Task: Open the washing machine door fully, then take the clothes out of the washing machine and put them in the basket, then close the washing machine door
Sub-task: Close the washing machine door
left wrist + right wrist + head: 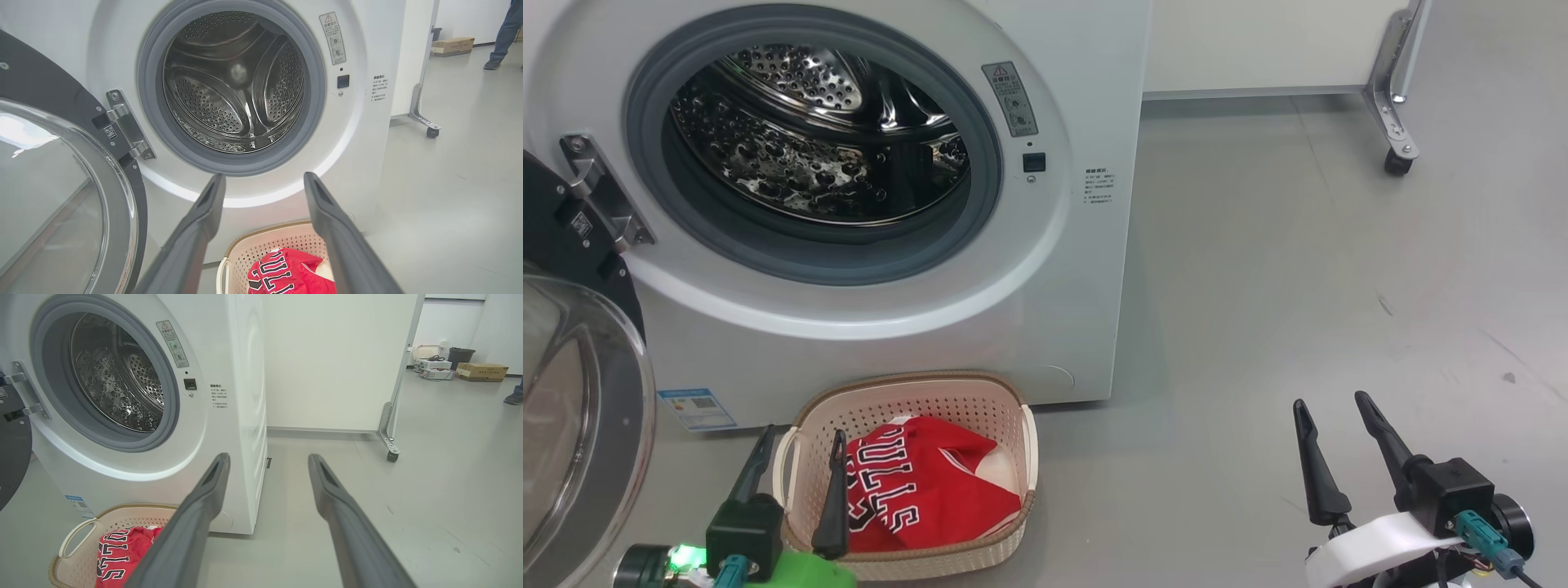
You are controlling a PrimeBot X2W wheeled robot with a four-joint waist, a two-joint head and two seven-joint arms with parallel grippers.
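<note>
Big round black-rimmed door (61, 175) with clear bowl window, wide open at the left of the large white front-loading washing machine (1078, 269). Shiny holed steel drum (817, 139): looks empty, though its near bottom hard to see. Red jersey clothes (923, 482) with black-and-white letters lying in the small cream plastic basket (907, 381) with brown rim, on the grey floor (1258, 286) just in front. Left gripper (802, 441) above the basket's left side, right gripper (1331, 404) well off to the right; both spread wide, holding nothing. Likely left: only shutting the door.
</note>
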